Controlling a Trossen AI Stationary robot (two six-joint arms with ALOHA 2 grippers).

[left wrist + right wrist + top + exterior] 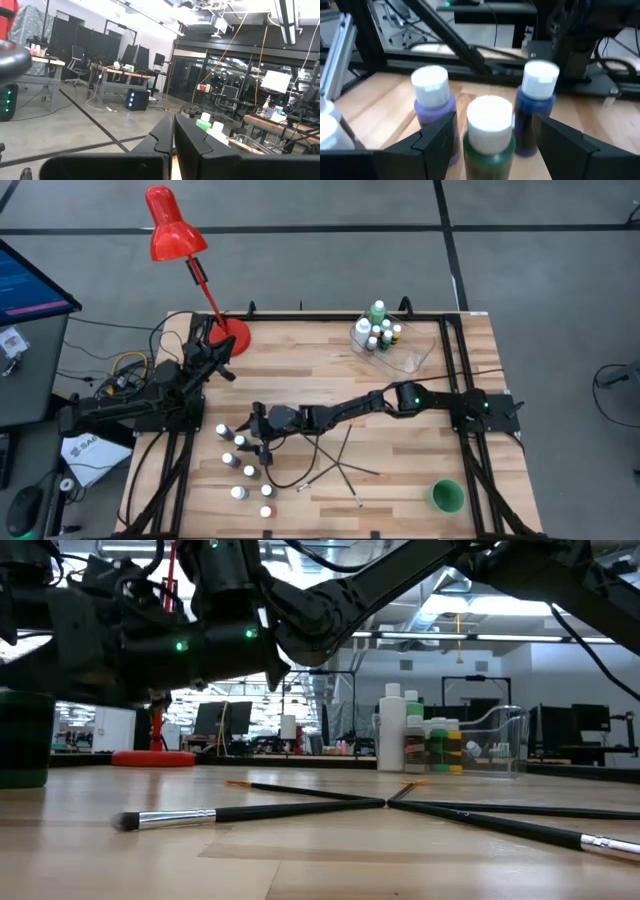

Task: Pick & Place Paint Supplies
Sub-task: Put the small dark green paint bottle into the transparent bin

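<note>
Seen from above, the right gripper [262, 438] is stretched across the wooden table [400, 480] to a loose group of small white-capped bottles [240, 470] near the left front edge. Only the right wrist view shows the detail: the fingers are spread wide with a green-bodied bottle [489, 131] between them, not visibly pinched, while a purple bottle [432, 102] and a blue bottle [536, 107] stand just behind it. More bottles, including a taller green bottle [378, 311] and a white one [362, 332], are gathered in a clear tub [420, 352] at the far edge. Several thin dark brushes [340, 465] lie crossed at mid-table; the low view alone shows one brush's silver ferrule and dark bristles [150, 820]. A green cup [446, 496] sits at the front right corner, a red lamp [175, 230] at the far left. The left gripper [173, 145] is parked by the lamp base, its fingers pressed together on nothing. No label writing can be read.
</note>
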